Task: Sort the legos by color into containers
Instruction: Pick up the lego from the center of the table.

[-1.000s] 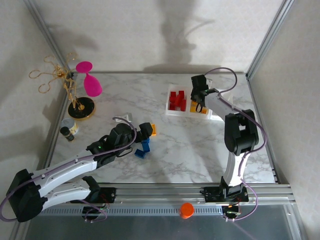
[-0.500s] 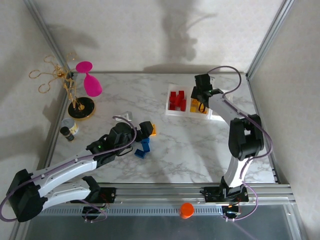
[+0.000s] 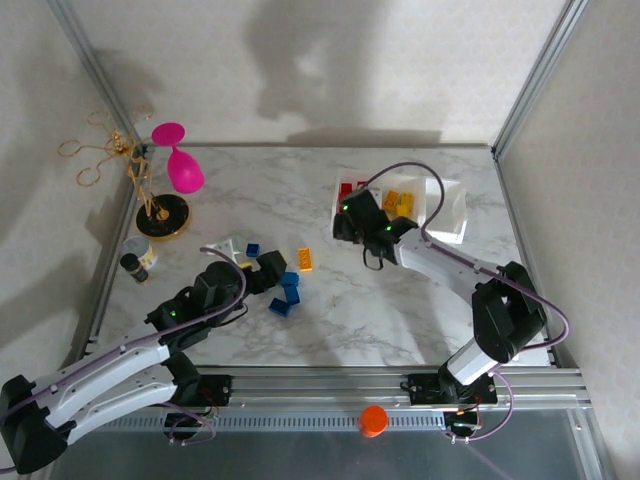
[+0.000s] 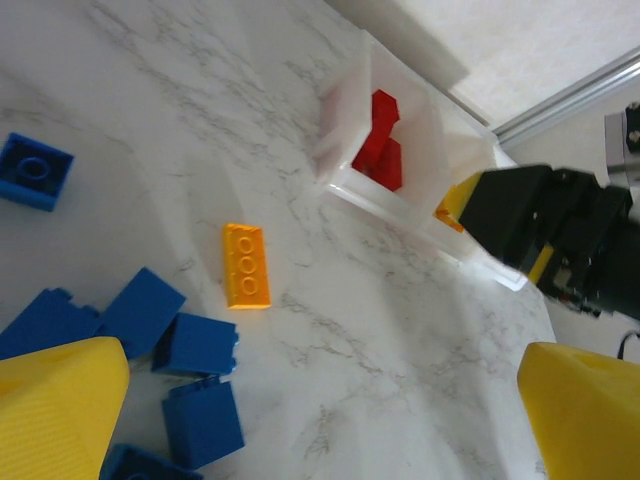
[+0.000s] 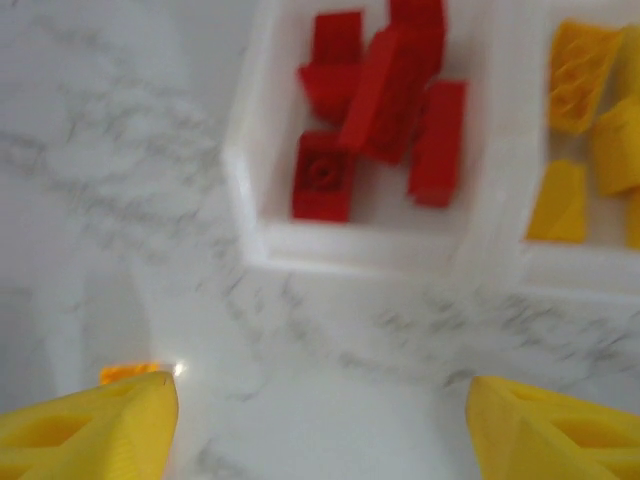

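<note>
The containers (image 3: 440, 232) stand at the back right as one white-rimmed tray (image 5: 350, 250). Its left bin holds red legos (image 5: 380, 90), the middle bin yellow legos (image 5: 590, 150). My right gripper (image 3: 350, 226) hovers over the table just in front of the red bin, jaws (image 5: 322, 400) open and empty. A flat orange lego (image 4: 247, 265) lies alone mid-table. Several blue legos (image 4: 195, 345) cluster beside it, one more (image 4: 35, 170) further left. My left gripper (image 3: 266, 271) hangs over the blue cluster, open (image 4: 320, 385), holding nothing.
A pink balloon-shaped ornament (image 3: 178, 160) and a gold wire stand (image 3: 150, 205) occupy the back left, with a small black-capped jar (image 3: 137, 260) near them. Metal frame posts and walls bound the table. Bare marble lies between the orange lego and the tray.
My right gripper left the yellow bin, swung left and nearer to the red bin's front, and opened. The left gripper drew back slightly left, uncovering a blue lego.
</note>
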`<control>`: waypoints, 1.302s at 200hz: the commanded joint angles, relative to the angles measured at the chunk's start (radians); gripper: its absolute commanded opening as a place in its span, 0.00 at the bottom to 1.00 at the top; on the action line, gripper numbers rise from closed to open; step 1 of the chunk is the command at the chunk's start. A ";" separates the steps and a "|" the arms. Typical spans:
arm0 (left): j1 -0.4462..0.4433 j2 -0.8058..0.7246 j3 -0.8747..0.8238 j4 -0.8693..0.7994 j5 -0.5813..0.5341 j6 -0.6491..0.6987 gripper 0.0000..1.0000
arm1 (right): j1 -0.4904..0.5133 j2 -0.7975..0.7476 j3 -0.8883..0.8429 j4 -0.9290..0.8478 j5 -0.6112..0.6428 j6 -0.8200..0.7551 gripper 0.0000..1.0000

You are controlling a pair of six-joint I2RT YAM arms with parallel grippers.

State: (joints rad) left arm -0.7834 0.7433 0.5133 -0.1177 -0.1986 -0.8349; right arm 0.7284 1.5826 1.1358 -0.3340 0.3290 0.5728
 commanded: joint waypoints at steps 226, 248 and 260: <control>0.010 -0.173 -0.072 -0.160 -0.128 -0.069 1.00 | 0.194 0.529 0.321 -0.111 0.027 0.007 0.49; 0.010 -0.171 -0.071 -0.159 -0.127 -0.071 1.00 | 0.188 0.513 0.287 -0.110 0.027 0.016 0.43; 0.010 -0.171 -0.073 -0.153 -0.125 -0.070 1.00 | 0.176 0.493 0.251 -0.079 -0.010 0.019 0.40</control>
State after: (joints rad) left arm -0.7811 0.5724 0.4389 -0.2642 -0.3046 -0.8951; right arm 0.9142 2.0964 1.4322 -0.3958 0.3286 0.5869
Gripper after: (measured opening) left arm 0.996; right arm 0.429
